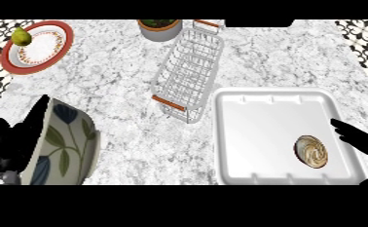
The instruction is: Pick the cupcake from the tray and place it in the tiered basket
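- While cupcake (312,151) sits lower right in tray (251,133), right hand (352,136) beside it, fingers straight, holding nothing.
- Wire basket (188,70) upper centre.
- Left hand (18,133) lower left, grip unclear.

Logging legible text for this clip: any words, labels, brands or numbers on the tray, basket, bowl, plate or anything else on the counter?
None can be read.
Tray: plain white, no marking.
Cupcake: swirled top only.
Basket: bare wire, no tag.
Bowl: leaf pattern, no letters.
Plate: a dotted ring inside the red rim, no writing.
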`<state>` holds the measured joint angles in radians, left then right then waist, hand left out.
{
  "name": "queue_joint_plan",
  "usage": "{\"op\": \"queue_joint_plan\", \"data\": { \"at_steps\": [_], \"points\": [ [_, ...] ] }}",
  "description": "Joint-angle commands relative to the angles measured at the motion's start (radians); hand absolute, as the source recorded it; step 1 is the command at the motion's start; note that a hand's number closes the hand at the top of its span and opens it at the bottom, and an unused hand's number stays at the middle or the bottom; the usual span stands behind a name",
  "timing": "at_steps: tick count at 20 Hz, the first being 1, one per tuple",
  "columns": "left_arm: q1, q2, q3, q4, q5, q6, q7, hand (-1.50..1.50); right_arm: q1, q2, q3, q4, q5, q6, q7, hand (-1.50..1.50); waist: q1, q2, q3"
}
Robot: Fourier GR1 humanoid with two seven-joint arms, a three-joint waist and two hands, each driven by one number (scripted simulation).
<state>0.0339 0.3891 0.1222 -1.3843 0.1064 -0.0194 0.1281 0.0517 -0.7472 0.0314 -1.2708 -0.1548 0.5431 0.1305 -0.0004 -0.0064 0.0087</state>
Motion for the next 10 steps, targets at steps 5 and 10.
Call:
{"op": "queue_joint_plan", "data": {
  "at_steps": [5, 10],
  "points": [
    [0.009, -0.063, -0.029, 0.037, -0.044, -0.005, 0.002, 0.0, -0.063, 0.099, 0.004, 0.075, 0.106, -0.01, -0.038, -1.5, 0.002, 0.007, -0.009],
    [-0.008, -0.045, 0.021, 0.063, -0.021, -0.05, 0.003, 0.0, -0.062, 0.129, -0.036, 0.054, 0.116, 0.001, -0.019, -1.5, -0.001, 0.007, -0.009]
  ]
}}
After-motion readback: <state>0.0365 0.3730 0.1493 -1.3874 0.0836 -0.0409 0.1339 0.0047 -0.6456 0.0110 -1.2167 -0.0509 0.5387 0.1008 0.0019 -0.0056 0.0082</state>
